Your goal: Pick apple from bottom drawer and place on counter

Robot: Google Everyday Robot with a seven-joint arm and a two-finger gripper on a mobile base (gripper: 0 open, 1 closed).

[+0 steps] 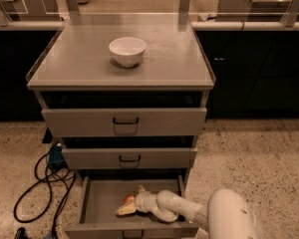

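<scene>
Gripper (132,201) and apple (128,199) lie in the bottom drawer (97,199); bowl (127,50) stands on the counter (174,59)

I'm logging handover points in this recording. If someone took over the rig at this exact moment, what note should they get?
Gripper: low inside the pulled-out bottom drawer, right at the apple. This view does not confirm a grasp.
Apple: in the bottom drawer, near the middle of its floor.
Counter: a white bowl sits on it, with no apple there yet.
Done: the drawer is open and the arm has reached in to the apple.
Left: confirm the grasp, lift the apple out of the drawer, and set it on the counter away from the bowl.
</scene>
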